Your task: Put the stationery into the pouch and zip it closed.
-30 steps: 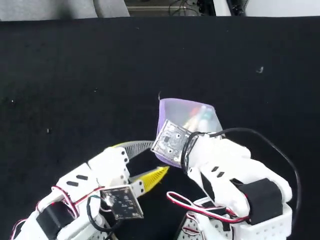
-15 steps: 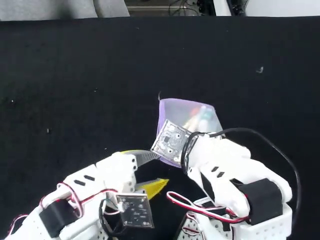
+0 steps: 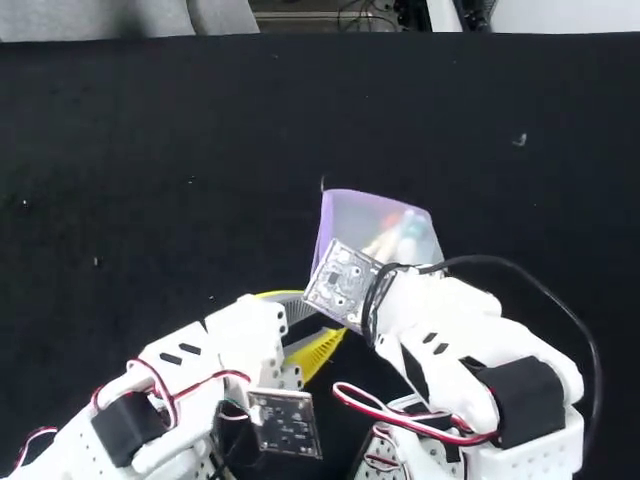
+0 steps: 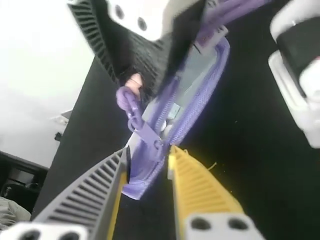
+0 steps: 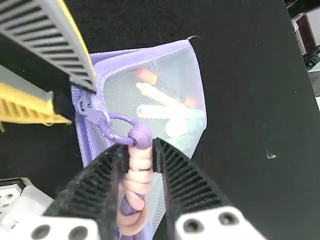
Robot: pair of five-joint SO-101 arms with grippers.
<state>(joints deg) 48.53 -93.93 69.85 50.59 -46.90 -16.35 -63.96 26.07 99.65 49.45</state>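
The purple mesh pouch (image 3: pixel 378 225) hangs above the table with pens and other stationery (image 5: pixel 165 112) inside it. My right gripper (image 5: pixel 137 145) is shut on the braided pink-and-purple zipper pull (image 5: pixel 136 172), which is tied to the ring on the slider (image 5: pixel 102 120). My left gripper (image 4: pixel 147 155) has its grey finger (image 4: pixel 95 195) and yellow finger (image 4: pixel 200 190) part open at the pouch's near end, just beside the slider (image 4: pixel 149 135). In the high view the left gripper (image 3: pixel 320 322) sits against the right arm's wrist board (image 3: pixel 340 285).
The black table (image 3: pixel 150 150) stretches open to the left, right and behind the pouch. Both white arms (image 3: pixel 470 360) crowd the near edge, with red and black cables (image 3: pixel 400 415) looped between them. Grey furniture stands beyond the far edge.
My left arm has swung right toward the pouch, and its fingers, wide apart before, have partly closed at the pouch's near end. The right gripper has held still on the pull.
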